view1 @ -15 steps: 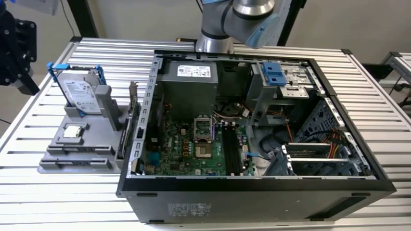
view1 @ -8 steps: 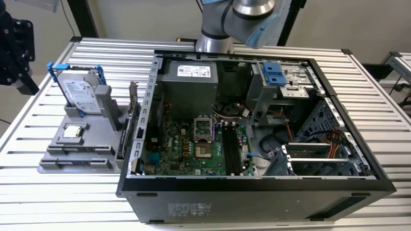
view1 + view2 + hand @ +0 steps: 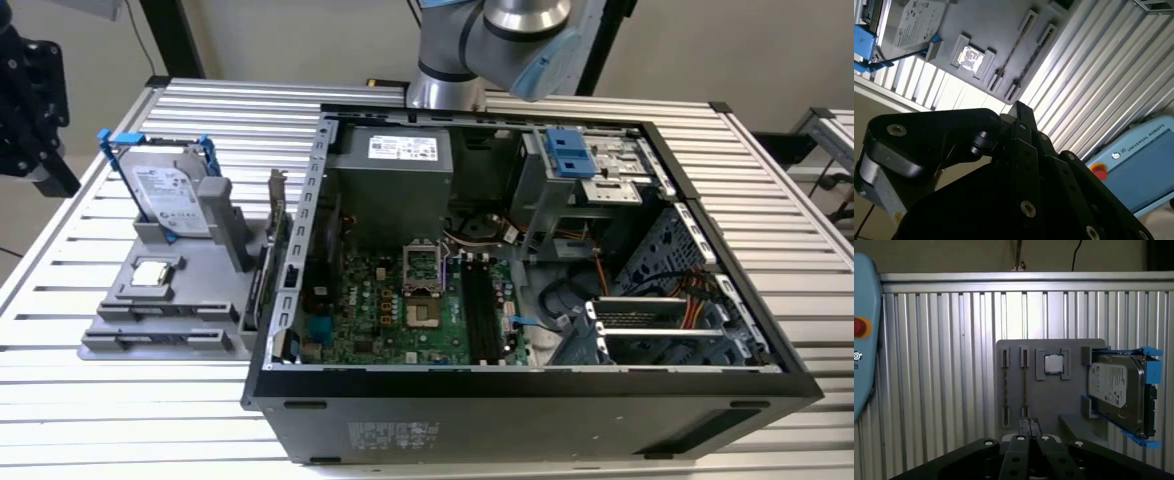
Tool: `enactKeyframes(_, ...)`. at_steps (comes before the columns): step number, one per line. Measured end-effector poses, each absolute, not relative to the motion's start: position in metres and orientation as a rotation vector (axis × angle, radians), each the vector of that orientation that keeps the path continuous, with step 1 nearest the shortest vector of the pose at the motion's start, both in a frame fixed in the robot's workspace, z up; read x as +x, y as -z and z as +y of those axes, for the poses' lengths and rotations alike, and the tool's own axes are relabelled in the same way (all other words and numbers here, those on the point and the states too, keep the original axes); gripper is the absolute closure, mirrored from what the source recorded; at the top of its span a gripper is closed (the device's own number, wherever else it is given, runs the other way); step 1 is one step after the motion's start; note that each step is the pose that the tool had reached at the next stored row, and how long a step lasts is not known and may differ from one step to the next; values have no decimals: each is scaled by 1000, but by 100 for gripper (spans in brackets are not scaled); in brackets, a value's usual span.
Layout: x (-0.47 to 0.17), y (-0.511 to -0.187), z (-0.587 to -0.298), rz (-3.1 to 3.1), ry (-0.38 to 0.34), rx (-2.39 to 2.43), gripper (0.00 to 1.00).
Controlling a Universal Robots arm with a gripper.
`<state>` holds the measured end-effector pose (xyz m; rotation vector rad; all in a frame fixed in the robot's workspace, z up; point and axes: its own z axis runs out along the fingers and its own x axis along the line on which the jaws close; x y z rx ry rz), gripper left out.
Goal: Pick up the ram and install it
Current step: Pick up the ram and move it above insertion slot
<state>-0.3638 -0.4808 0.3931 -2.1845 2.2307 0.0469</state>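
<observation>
One ram (image 3: 1025,387) edge-up in gray holder (image 3: 1054,400), end effector (image 3: 1029,426) closed and empty, apart

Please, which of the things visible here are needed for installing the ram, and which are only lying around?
Needed: the ram, apparently the thin stick on edge in the grey holder; the black memory slots; the claw.
Only lying around: the hard drive in its blue frame; the square processor chip.

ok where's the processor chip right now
The processor chip sits in the grey holder on the exterior view's left, beside the upright hard drive and outside the open computer case.
</observation>
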Motion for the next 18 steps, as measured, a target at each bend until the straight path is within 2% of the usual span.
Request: enactKeyframes(18, -364, -393, -481, 2204, -44, -2209, 100)
